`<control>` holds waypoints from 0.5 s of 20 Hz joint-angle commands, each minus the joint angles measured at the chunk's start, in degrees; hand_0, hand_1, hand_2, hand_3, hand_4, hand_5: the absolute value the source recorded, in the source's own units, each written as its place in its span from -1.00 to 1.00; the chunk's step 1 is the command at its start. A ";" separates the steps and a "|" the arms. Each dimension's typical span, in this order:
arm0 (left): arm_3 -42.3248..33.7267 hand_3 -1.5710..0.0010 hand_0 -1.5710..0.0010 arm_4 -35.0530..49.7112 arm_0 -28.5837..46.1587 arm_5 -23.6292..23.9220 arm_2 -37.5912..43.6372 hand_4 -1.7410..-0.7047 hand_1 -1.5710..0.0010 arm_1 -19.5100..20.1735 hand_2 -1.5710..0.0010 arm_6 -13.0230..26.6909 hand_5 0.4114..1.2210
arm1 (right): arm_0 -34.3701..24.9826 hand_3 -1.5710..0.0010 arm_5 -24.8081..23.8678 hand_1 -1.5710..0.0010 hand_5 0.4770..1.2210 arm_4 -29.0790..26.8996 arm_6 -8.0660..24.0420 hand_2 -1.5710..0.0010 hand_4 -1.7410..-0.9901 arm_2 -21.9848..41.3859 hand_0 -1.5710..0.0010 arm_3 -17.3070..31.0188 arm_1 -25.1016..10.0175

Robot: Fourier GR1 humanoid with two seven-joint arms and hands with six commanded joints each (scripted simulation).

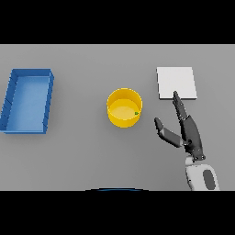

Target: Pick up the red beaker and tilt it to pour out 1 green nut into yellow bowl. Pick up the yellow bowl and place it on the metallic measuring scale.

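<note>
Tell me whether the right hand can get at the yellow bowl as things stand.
Probably yes. The right hand is open, fingers straight, to the right of the yellow bowl and apart from it, with only bare table between them. A small green nut lies inside the bowl.

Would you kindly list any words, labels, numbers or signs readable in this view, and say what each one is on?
There are none. The blue tray, the yellow bowl, the metallic measuring scale, the grey table and the right hand all show plain surfaces with no lettering, digits or marks.
</note>
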 commanded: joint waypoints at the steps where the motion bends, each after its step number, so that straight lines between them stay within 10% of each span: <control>1: -2.63 -1.00 -1.00 1.51 2.89 0.95 0.84 -1.00 -1.00 -0.21 -1.00 0.46 1.00 | -0.02 1.00 -0.09 1.00 -0.51 0.05 0.27 1.00 0.63 0.02 1.00 -0.42 -0.04; 7: -23.69 -1.00 -1.00 8.50 24.51 5.14 2.35 -1.00 -1.00 -3.59 -1.00 5.18 1.00 | -0.33 1.00 -0.02 1.00 -0.46 0.37 -0.53 1.00 0.53 -0.12 1.00 0.79 -0.51; 10: -32.56 -1.00 -1.00 10.36 30.75 6.19 2.51 -1.00 -1.00 -4.58 -1.00 9.44 0.70 | 0.48 1.00 -0.11 1.00 -0.46 0.60 -0.97 1.00 0.52 0.44 1.00 -0.06 0.01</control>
